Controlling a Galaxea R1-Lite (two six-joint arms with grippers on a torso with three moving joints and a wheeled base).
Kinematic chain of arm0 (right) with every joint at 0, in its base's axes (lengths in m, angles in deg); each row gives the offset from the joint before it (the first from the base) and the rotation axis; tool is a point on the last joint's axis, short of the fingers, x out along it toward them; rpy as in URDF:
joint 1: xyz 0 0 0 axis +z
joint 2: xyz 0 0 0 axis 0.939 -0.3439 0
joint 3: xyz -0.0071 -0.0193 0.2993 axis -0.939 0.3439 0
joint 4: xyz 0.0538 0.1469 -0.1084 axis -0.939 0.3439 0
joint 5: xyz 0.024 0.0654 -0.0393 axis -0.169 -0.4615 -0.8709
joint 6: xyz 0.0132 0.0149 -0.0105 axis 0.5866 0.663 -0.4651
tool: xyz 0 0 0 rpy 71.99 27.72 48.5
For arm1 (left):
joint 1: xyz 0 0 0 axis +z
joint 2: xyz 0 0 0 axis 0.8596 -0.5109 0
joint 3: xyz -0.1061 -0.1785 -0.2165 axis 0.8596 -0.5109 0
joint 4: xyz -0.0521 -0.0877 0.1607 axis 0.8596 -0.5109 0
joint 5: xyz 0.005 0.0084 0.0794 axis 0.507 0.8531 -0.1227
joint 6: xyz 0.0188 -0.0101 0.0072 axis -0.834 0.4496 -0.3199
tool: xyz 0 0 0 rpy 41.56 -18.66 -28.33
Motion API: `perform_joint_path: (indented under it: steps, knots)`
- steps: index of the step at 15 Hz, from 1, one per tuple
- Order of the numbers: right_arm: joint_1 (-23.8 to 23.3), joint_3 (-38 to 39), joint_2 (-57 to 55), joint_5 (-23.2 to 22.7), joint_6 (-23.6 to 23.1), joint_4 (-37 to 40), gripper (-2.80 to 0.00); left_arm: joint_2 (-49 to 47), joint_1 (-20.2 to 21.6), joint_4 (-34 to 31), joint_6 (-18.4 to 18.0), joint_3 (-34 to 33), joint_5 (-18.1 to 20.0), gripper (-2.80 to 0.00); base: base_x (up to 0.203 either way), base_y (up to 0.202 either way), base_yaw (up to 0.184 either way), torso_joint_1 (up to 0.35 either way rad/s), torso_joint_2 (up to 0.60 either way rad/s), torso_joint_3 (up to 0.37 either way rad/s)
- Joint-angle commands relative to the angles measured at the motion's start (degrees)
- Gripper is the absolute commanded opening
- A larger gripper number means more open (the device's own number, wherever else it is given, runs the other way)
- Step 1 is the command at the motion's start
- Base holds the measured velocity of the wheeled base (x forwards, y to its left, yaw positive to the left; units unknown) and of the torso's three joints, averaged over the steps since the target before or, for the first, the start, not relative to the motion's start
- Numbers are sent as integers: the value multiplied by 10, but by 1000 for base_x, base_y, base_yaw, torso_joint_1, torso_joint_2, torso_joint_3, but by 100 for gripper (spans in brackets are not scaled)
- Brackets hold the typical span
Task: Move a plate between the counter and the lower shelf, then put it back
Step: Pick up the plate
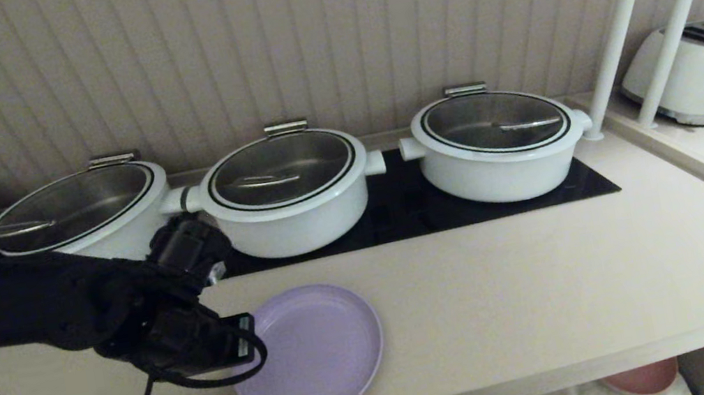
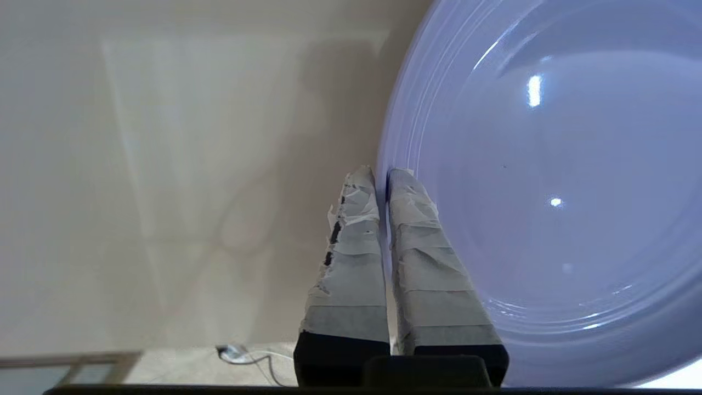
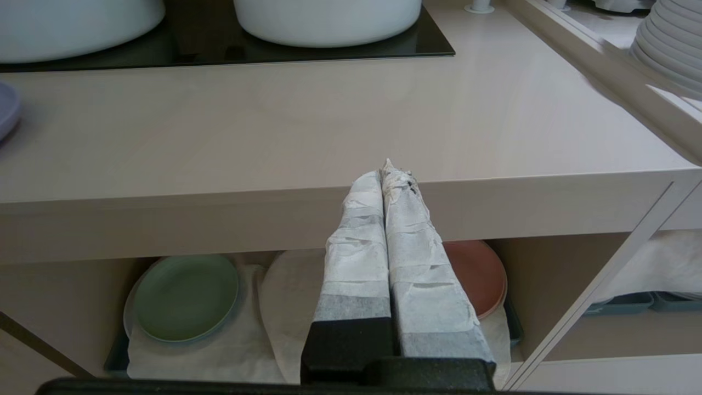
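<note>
Head view: the lavender plate (image 1: 320, 354) lies on the worktop (image 1: 514, 285) near its front edge, left gripper (image 1: 245, 345) at its left rim, fingers (image 2: 422, 247) pinched on that rim. Right gripper (image 3: 389, 175) fingers closed, empty.

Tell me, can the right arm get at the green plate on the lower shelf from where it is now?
Probably yes. The right gripper, shut, hangs in front of the counter edge, and below it the lower shelf opens toward it. The green plate lies uncovered on the white cloth; the arm would have to drop under the counter.
</note>
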Motion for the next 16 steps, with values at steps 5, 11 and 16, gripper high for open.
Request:
perform_joint_path:
  steps: [5,11,16]
  knots:
    - [0,0,-1,0,0,0,-280,53,47,-2,1,-34,24,-280,0,0,0,0,0,0]
    - [0,0,-1,0,0,0,-280,86,102,-2,1,-84,66,-280,0,0,0,0,0,0]
    - [0,0,-1,0,0,0,-280,142,117,-23,2,-107,106,-280,0,0,0,0,0,0]
